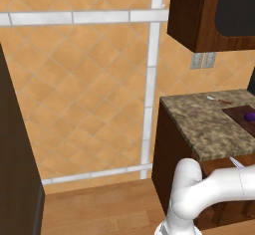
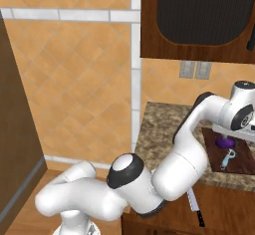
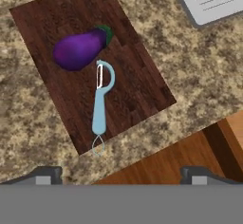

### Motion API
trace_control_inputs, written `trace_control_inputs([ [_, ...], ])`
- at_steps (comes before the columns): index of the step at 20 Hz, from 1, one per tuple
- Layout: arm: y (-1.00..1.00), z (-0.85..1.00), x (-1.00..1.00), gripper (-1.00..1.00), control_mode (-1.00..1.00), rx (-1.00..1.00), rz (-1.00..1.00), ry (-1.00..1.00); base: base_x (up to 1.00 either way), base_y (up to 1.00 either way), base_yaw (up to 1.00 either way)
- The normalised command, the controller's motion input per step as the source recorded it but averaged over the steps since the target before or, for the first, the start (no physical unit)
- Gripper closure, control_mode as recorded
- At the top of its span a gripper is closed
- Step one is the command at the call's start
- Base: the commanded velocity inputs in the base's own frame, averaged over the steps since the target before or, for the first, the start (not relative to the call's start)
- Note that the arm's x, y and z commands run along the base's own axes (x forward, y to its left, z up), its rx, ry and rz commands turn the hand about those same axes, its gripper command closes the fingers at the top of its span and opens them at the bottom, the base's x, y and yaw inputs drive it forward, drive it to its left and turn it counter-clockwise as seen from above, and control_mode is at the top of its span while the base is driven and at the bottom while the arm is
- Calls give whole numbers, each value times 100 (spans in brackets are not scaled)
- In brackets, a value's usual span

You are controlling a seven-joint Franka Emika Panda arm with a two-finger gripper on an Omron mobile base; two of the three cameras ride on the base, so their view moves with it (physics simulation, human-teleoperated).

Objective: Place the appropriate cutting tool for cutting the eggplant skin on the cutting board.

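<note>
A light blue peeler (image 3: 99,109) lies flat on the dark reddish-brown cutting board (image 3: 133,76), its blade end close to the purple eggplant (image 3: 79,49). My gripper (image 3: 121,178) hovers above the board's near edge, open, with nothing between its fingertips (image 3: 43,175). From the right base view, the eggplant (image 2: 224,141) and peeler (image 2: 228,158) rest on the board (image 2: 241,160) under my hand. In the left base view the board (image 1: 238,113) and eggplant (image 1: 248,115) sit at the counter's right edge.
The speckled stone counter (image 3: 199,76) surrounds the board. A black-handled knife (image 2: 195,205) lies at its front edge. Another small utensil (image 1: 219,99) lies near the wall. A grey-white appliance (image 3: 213,0) stands beyond the board. A wall cabinet (image 2: 199,15) hangs overhead.
</note>
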Motion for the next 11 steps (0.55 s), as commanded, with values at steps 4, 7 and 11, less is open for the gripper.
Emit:
trace_control_inputs([
  [4,6,0,-38,-100,-100,1,0,0,0,0,0],
  [7,21,5,-77,-100,-100,0,0,0,0,0,0],
  [11,23,21,-78,-100,-100,0,0,0,0,0,0],
])
